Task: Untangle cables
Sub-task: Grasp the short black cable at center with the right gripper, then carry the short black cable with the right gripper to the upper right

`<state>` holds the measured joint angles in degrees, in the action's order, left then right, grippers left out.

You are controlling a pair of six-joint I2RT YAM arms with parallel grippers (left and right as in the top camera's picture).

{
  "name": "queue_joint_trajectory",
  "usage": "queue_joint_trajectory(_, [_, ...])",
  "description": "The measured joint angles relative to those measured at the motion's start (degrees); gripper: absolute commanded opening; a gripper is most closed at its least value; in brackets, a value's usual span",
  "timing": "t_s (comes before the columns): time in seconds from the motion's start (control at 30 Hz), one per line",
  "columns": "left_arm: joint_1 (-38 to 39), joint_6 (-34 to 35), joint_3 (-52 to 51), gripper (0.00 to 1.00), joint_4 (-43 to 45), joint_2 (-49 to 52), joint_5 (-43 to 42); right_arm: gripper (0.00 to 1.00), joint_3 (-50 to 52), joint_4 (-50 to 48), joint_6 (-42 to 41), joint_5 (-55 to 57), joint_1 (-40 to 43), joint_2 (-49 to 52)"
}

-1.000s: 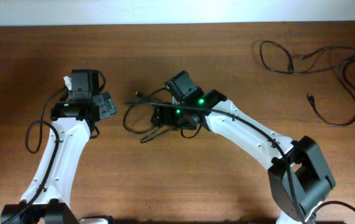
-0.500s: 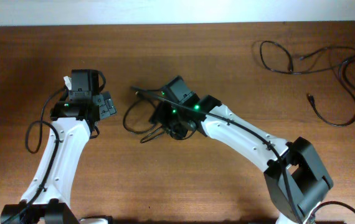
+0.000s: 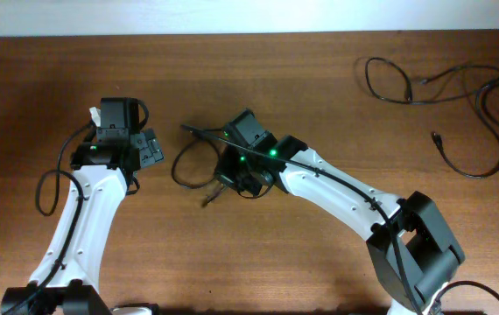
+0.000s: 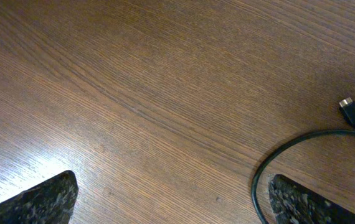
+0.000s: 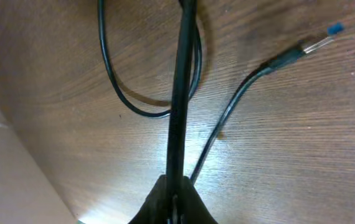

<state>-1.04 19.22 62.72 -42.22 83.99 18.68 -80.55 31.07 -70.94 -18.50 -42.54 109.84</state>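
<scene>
A small tangle of black cables (image 3: 190, 166) lies mid-table. My right gripper (image 3: 230, 178) sits over its right side. In the right wrist view this gripper (image 5: 176, 194) is shut on a thin cable of the tangle, below my arm's own thick black cable (image 5: 180, 93) that runs straight away from the jaws. A thin loop (image 5: 124, 93) passes beneath it. Another thin cord ends in a metallic plug (image 5: 314, 43) with a blue tip. My left gripper (image 3: 148, 148) stands open just left of the tangle. In the left wrist view, that gripper (image 4: 171, 200) holds nothing, and a cable arc (image 4: 271, 165) curves past its right finger (image 4: 302, 202), with a plug end (image 4: 350, 112) beyond.
More loose black cables (image 3: 446, 87) sprawl over the table's far right corner. The table's far edge meets a pale wall (image 3: 232, 16) along the top. A black wire (image 3: 48, 188) hangs off my left arm.
My right gripper has shut on a thin cable of the tangle after shifting slightly left. The tangle moved with it, and a plug end now points toward the front. The left arm has stayed still.
</scene>
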Motion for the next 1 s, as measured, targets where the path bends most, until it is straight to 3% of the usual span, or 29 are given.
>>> queue_joint_trajectory(0.3, [0.00, 0.00, 0.00, 0.99, 0.00, 0.00, 0.00, 0.04, 0.00, 0.15, 1.49, -2.51, 0.28, 0.02])
queue_joint_trajectory(0.53, [0.00, 0.00, 0.00, 0.99, 0.02, 0.00, 0.00, 0.04, 0.00, 3.87, 8.68, -7.50, 3.65, -0.33])
queue_joint_trajectory(1.0, [0.00, 0.00, 0.00, 0.99, -0.02, 0.00, 0.00, 0.04, 0.11, 33.55, 15.69, 26.99, 3.80, -31.56])
